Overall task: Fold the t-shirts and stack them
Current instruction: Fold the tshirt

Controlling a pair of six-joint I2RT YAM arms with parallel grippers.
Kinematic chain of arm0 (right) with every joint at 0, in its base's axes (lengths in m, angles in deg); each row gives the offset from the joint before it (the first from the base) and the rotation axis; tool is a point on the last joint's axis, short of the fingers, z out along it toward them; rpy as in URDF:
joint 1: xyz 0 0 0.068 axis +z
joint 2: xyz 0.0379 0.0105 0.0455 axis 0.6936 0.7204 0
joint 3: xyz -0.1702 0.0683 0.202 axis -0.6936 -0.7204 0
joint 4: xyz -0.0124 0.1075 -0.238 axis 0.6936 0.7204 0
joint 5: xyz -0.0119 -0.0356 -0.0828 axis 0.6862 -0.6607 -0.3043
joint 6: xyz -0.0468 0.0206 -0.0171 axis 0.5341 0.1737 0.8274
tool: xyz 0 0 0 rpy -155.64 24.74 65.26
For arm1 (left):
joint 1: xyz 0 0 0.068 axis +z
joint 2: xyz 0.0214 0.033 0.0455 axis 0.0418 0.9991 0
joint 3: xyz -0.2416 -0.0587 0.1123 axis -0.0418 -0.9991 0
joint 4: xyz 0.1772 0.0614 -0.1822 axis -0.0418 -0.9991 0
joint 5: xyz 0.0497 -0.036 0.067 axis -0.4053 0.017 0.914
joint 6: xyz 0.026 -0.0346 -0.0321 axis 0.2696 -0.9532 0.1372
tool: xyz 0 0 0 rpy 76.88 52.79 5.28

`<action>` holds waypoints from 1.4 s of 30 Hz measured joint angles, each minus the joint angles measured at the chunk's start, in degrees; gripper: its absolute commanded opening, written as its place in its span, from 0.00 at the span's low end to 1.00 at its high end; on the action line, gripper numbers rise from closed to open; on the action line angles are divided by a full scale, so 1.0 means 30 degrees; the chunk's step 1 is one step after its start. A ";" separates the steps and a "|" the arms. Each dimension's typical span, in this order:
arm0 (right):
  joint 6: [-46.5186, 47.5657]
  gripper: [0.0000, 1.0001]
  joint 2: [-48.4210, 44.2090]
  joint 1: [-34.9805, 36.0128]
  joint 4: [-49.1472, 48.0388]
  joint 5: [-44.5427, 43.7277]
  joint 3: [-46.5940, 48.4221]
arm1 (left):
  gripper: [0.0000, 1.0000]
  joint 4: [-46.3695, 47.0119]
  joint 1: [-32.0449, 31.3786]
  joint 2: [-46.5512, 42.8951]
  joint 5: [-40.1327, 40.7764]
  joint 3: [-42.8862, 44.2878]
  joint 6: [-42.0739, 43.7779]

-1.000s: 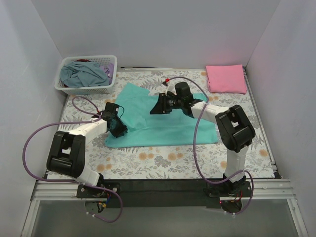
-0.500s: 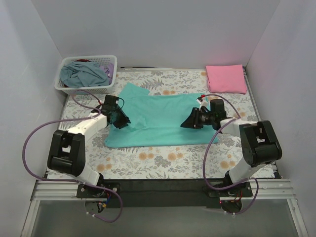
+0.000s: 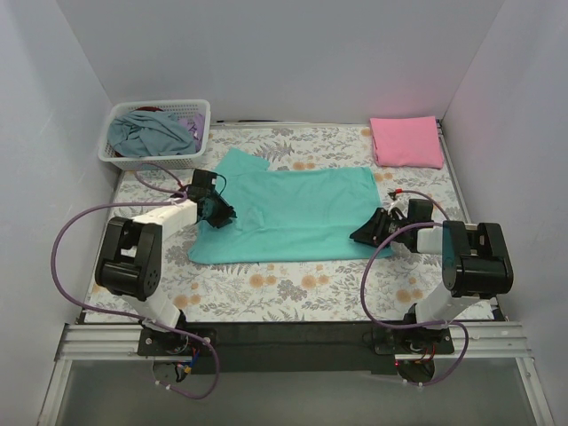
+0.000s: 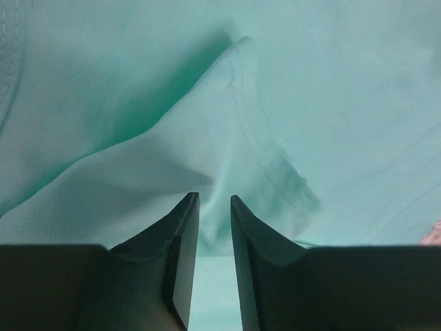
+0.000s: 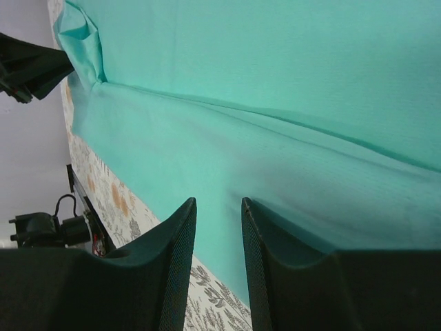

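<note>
The teal t-shirt lies spread flat in the middle of the table, sleeves to the left. My left gripper is at its left edge. In the left wrist view the gripper is part open over a raised sleeve fold of the teal t-shirt, and creases run toward the tips. My right gripper rests low at the shirt's near right corner. There its jaws stand open, and the teal t-shirt and its hem show between them. The pink t-shirt lies folded at the back right.
A white lattice basket holding blue-grey and purple clothes stands at the back left. Floral tablecloth shows in front of the shirt. White walls close in the left, back and right sides. Purple cables loop beside both arms.
My right gripper swept from the shirt's middle out to its near right corner, and the shirt's right side flattened. My left gripper shifted slightly toward the back and stayed part open.
</note>
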 measured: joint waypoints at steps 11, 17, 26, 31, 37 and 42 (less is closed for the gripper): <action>-0.0867 0.39 -0.0408 -0.0568 -0.1596 0.0466 -0.0255 | 0.24 0.3548 -0.0576 -0.2667 -0.2601 -0.1603 -0.0357; -0.1960 0.40 -0.0146 -0.1443 -0.3366 0.0641 -0.0423 | 0.22 0.5727 -0.0925 0.0153 -0.4167 -0.1763 -0.0576; -0.2266 0.39 0.1268 -0.2484 -0.4692 0.0641 -0.1413 | 0.31 0.6761 -0.0896 0.1639 -0.4335 -0.1625 -0.0903; -0.2608 0.39 0.0328 -0.2382 -0.4685 0.0612 -0.1428 | 0.36 0.4925 -0.0925 -0.1326 -0.2608 -0.1639 -0.0474; -0.2149 0.40 -0.2674 0.0124 -0.2958 -0.0401 -0.0721 | 0.36 0.2098 -0.0918 -0.5552 -0.0415 -0.1413 0.0576; 0.0510 0.43 -0.3687 0.3949 0.2331 -0.4583 0.2055 | 0.40 -0.1158 -0.0918 -0.5945 0.1005 -0.1428 0.1807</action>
